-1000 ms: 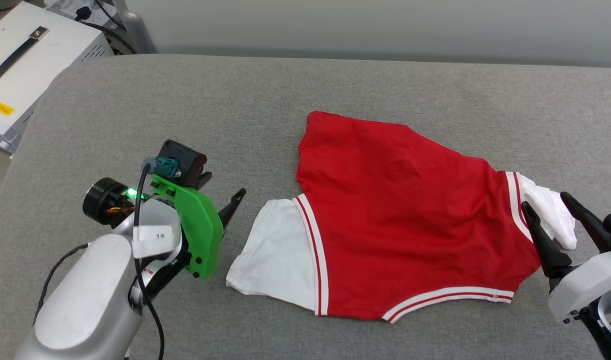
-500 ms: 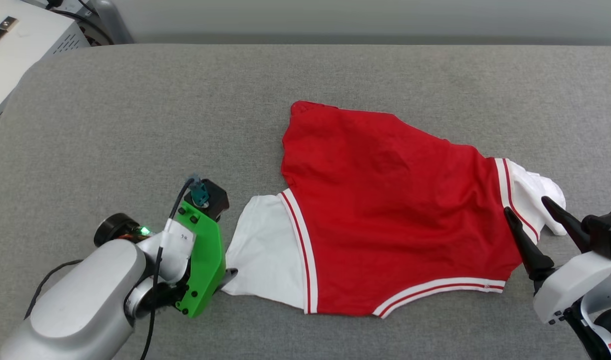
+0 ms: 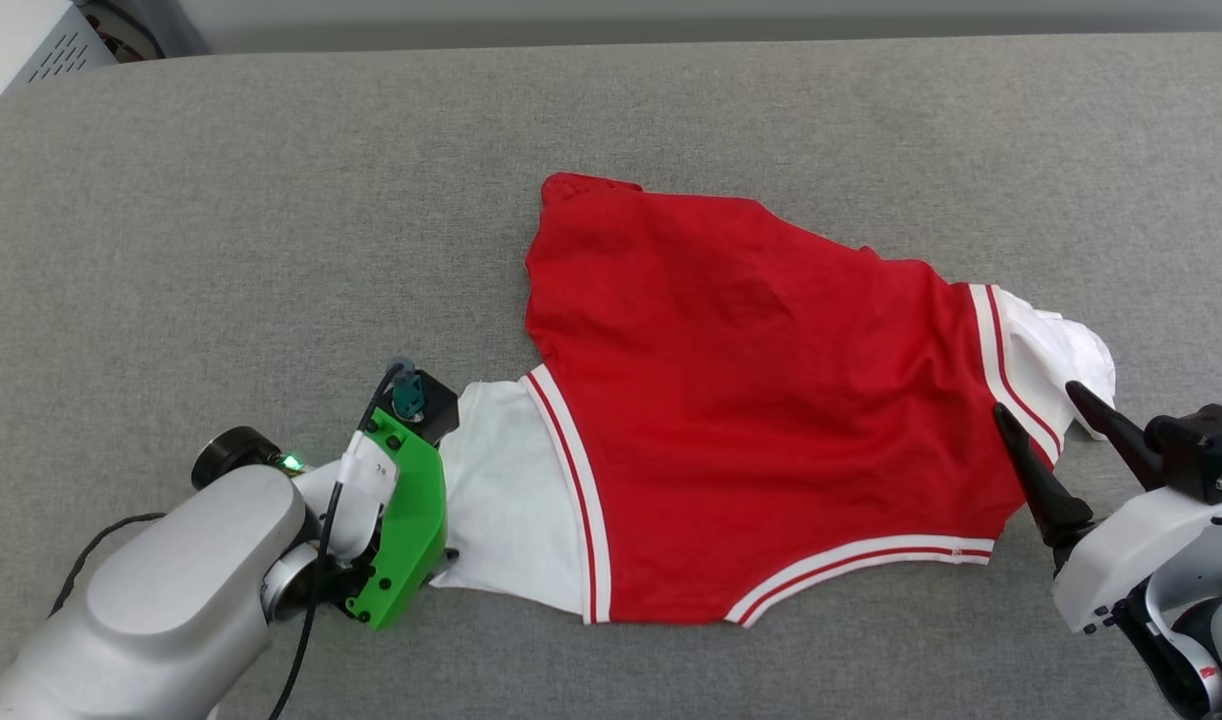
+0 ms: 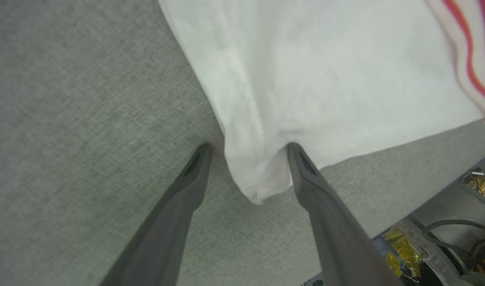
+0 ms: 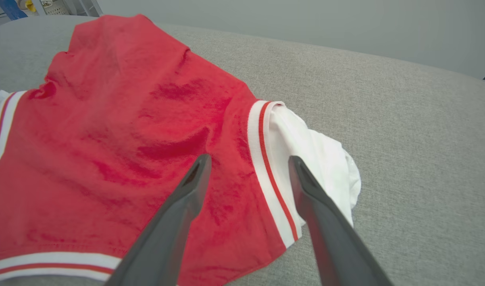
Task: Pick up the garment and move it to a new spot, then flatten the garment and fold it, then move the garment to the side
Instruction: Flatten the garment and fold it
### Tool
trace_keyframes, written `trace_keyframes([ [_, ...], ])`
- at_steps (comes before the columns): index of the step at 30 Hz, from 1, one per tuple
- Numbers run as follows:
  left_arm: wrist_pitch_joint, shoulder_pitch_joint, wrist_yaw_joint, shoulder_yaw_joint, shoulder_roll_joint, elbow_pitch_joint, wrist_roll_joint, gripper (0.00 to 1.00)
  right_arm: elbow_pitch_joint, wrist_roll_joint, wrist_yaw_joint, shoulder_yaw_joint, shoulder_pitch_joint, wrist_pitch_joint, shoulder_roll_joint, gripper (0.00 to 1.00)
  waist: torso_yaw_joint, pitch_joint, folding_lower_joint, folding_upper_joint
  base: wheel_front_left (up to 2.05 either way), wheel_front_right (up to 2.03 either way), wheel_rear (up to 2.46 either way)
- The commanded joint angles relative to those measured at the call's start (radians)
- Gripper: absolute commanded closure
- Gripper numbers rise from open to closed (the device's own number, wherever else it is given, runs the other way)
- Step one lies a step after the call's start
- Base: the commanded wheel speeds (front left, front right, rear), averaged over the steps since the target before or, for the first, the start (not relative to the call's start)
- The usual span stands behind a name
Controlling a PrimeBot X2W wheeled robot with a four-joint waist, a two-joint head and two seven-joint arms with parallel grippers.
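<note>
Lying on grey fabric surface (image 3: pixel 271 200), garment (image 3: pixel 751 400), perhaps wall (image 5: pixel 306 24) beyond

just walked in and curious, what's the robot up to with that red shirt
A two-armed robot is working on a red jersey that lies spread on a grey padded surface. Its left tool is open, with the corner of one white sleeve between its fingers. Its right tool is open over the striped trim beside the other sleeve. Nothing is gripped or lifted yet.
</note>
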Motion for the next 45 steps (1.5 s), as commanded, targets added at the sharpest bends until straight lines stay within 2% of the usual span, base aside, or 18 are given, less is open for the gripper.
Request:
trace_keyframes([
  [1,-0.017,0.005,0.003,-0.036,-0.014,0.033,-0.011,1.00,0.005,0.005,-0.001,0.001,-0.019,-0.008,-0.004,0.00,-0.001,-0.001,0.0000,0.0066,0.00,0.00,0.00],
  [5,-0.061,-0.028,0.003,-0.061,0.012,0.043,-0.039,1.00,0.013,0.011,-0.001,-0.006,-0.013,-0.009,-0.007,0.00,0.007,-0.019,0.0000,0.0066,0.00,0.00,0.00],
  [14,-0.134,-0.089,0.005,-0.037,0.145,0.140,-0.040,1.00,-0.005,0.013,-0.001,-0.036,0.012,0.002,-0.015,0.00,0.010,-0.052,0.0000,0.0066,0.00,0.00,0.00],
  [17,-0.154,-0.086,0.014,-0.029,0.161,0.183,-0.037,1.00,-0.013,0.013,-0.001,-0.043,0.019,0.008,-0.018,0.00,0.007,-0.054,0.0000,0.0066,0.00,0.00,0.00],
  [20,-0.189,-0.068,0.024,-0.021,0.144,0.218,-0.047,1.00,-0.021,0.013,-0.001,-0.049,0.025,0.015,-0.020,0.00,0.005,-0.056,0.0000,0.0066,0.00,0.00,0.00],
  [21,-0.205,-0.062,0.028,-0.018,0.134,0.226,-0.049,0.63,-0.023,0.014,-0.001,-0.051,0.027,0.017,-0.021,0.00,0.006,-0.059,0.0000,0.0066,0.00,0.00,0.00],
  [22,-0.230,-0.055,0.034,-0.014,0.122,0.233,-0.050,0.00,-0.026,0.014,-0.001,-0.053,0.028,0.022,-0.022,0.00,0.007,-0.062,0.0000,0.0066,0.00,0.00,0.00],
  [26,-0.373,-0.038,0.059,0.007,0.093,0.237,-0.022,0.00,-0.045,0.014,-0.001,-0.063,0.022,0.031,-0.036,0.00,0.011,-0.085,0.0000,0.0066,0.00,0.00,0.00],
  [29,-0.508,-0.022,0.099,0.031,0.088,0.212,0.011,0.00,-0.068,0.024,-0.001,-0.082,0.010,0.035,-0.051,0.00,0.019,-0.108,0.0000,0.0066,0.00,0.00,0.00],
  [36,-0.808,0.067,0.268,0.097,0.079,0.069,0.079,0.00,-0.147,0.048,-0.001,-0.108,-0.064,0.083,-0.137,0.00,0.064,-0.138,0.0000,0.0066,0.00,0.00,0.00],
  [41,-0.959,0.153,0.393,0.125,0.056,-0.044,0.115,0.00,-0.194,0.098,-0.001,-0.008,-0.157,0.181,-0.228,0.00,0.097,-0.136,0.0000,0.0066,0.00,0.00,0.00],
  [45,-1.028,0.209,0.474,0.145,0.034,-0.105,0.152,0.00,-0.204,0.190,-0.001,0.133,-0.227,0.344,-0.304,0.00,0.116,-0.130,0.0000,0.0066,0.00,0.00,0.00],
])
